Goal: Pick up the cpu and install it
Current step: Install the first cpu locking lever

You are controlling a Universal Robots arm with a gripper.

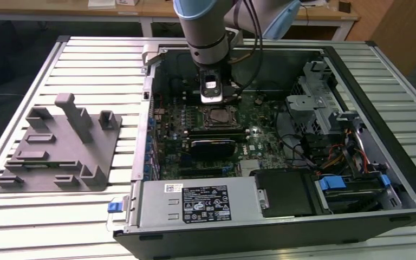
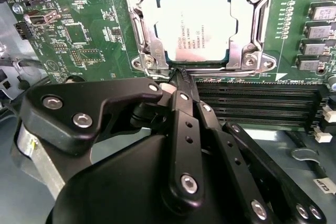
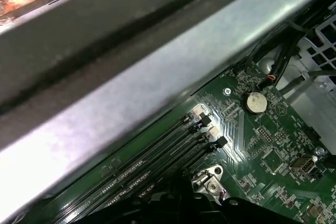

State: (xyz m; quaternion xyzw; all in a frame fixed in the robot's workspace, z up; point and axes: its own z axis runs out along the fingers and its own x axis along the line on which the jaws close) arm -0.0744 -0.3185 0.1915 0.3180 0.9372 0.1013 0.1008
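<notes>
Cpu (image 2: 197, 27) just beside claw (image 2: 181, 74)

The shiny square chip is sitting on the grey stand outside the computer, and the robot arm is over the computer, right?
Not quite. The cpu is not on the grey fixture. It lies in the socket frame on the green board, as the second wrist view shows. The arm is over the computer, with its shut gripper at the socket's edge.
</notes>
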